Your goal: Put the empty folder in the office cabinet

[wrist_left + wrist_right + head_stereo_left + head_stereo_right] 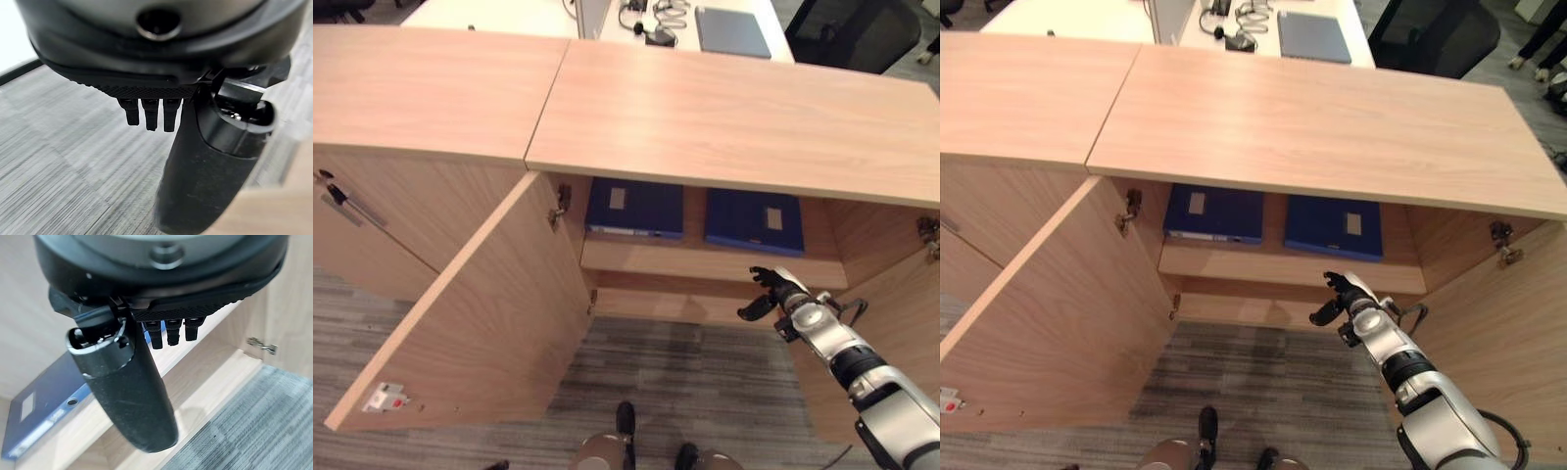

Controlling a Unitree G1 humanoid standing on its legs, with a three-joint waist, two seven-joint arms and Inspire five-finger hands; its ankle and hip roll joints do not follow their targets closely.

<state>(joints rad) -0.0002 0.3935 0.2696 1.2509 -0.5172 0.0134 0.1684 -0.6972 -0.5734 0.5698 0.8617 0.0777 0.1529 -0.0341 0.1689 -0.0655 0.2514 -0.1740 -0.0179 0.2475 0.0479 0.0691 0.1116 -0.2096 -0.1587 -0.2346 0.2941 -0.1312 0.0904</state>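
Observation:
Two blue folders lie flat on the shelf (705,262) inside the open office cabinet, one on the left (634,208) and one on the right (755,221). My right hand (781,292) hovers just in front of the shelf's edge, below the right folder, with fingers relaxed and thumb out, holding nothing. In the right wrist view that hand (132,396) points toward the shelf, with a blue folder (44,411) lying past it. My left hand (205,166) hangs over grey carpet with straight fingers, empty.
The cabinet's left door (480,313) stands swung wide open toward me; the right door (901,304) is open beside my right arm. Behind the cabinet top (724,117) is a desk with a closed laptop (732,31) and a headset (651,29). A dark chair (857,34) stands at the far right.

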